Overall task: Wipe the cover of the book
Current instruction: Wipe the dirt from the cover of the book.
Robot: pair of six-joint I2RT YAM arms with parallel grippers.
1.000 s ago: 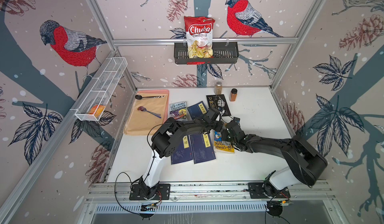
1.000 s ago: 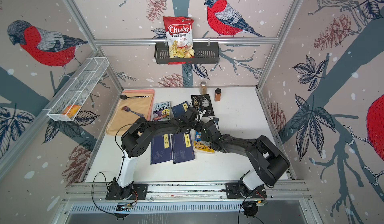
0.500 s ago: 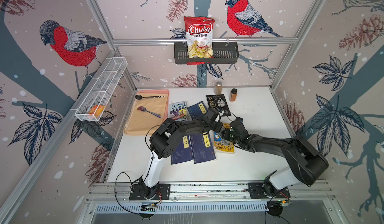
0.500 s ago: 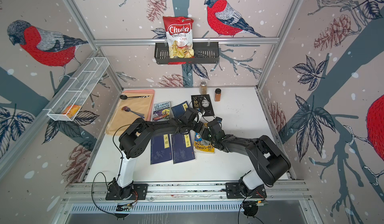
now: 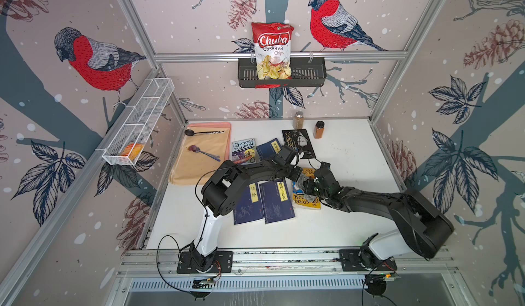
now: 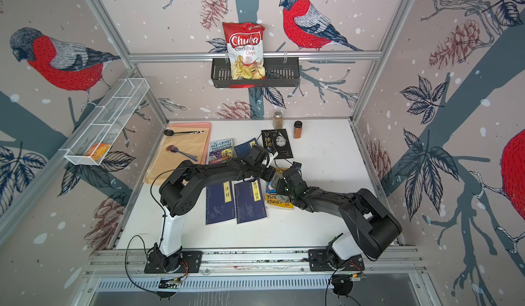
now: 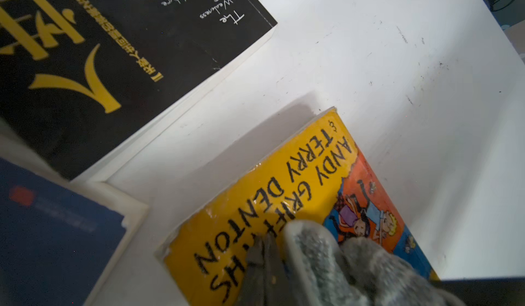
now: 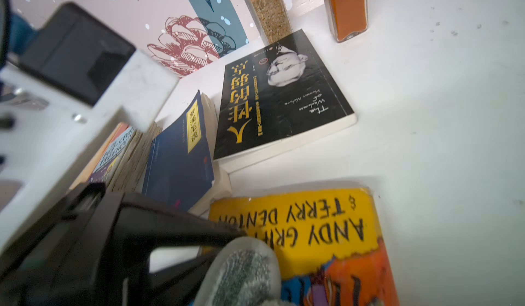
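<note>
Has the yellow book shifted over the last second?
No. The yellow book lies where it was, its edge still beside the blue book.

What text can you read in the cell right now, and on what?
"Chuba Cassava Chips": chip bag.
"143-STOREY TREEHOUSE": treehouse book.
"ANDY GRIF", "& TERRY DENTON", "130-STOREY": yellow book, partly under the cloth.
"The Weakness of Human Nature", "人性的弱点": black book; its fine print is too small to read.
"诗经": blue book.
"唐诗三百首": second blue book, beside the yellow one.
"梦溪笔谈": small blue book.

yellow book (image 5: 306,203): far half hidden by right gripper (image 5: 306,187) | grey cloth (image 7: 321,262): blurred, cut by frame edge | blue book (image 5: 270,149), its 11 o'clock: part-covered
</note>
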